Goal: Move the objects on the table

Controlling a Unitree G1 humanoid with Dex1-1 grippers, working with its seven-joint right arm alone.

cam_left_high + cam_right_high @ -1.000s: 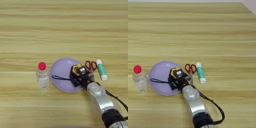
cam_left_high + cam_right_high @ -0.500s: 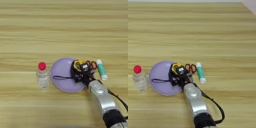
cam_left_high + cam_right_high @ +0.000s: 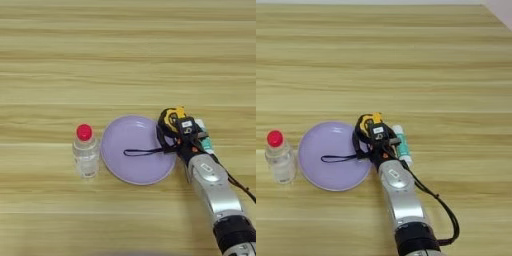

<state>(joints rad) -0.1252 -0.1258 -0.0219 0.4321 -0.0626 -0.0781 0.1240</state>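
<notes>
Right gripper (image 3: pixel 181 131) pinching the tape measure (image 3: pixel 171 119) just off the lilac plate (image 3: pixel 135 149), strap (image 3: pixel 142 151) trailing across it; bottle (image 3: pixel 85 152) and glue stick (image 3: pixel 402 144) untouched.

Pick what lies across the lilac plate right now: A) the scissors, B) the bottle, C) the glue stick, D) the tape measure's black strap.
D: the black strap trails over the lilac plate, while the tape measure sits at the plate's right rim by the right gripper.
</notes>
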